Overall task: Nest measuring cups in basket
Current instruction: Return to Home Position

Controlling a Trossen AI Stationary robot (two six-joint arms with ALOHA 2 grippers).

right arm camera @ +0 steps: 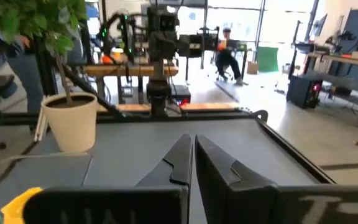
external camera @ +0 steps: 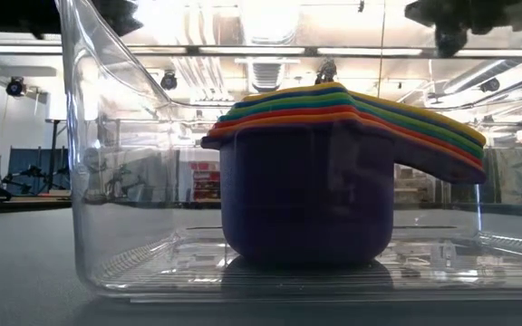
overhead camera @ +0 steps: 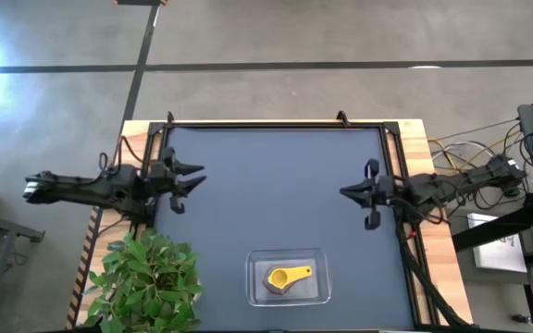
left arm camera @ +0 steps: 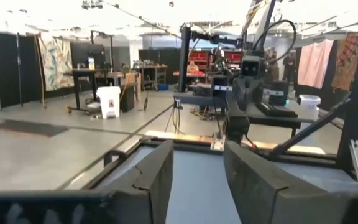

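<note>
The measuring cups (external camera: 333,116) sit one inside another in the clear basket (overhead camera: 318,290), at 6 o'clock on the dark table (overhead camera: 276,203). The yellow cup (overhead camera: 288,277) is on top, and the big purple cup (external camera: 306,199) is on the outside, resting on the basket floor. The left gripper (overhead camera: 199,178) hangs at 9 o'clock, its claw partly open and holding nothing. The right gripper (overhead camera: 344,191) hangs at 3 o'clock, with its claw narrow and its fingers (right arm camera: 180,163) nearly touching. Both are well apart from the basket.

The left arm (overhead camera: 91,188) stretches in from the left edge of the high view, the left gripper (overhead camera: 195,178) at centre-left with its fingers partly spread. The right arm (overhead camera: 452,183) enters from the right edge, the right gripper (overhead camera: 344,192) at centre-right with its fingers pressed together.
</note>
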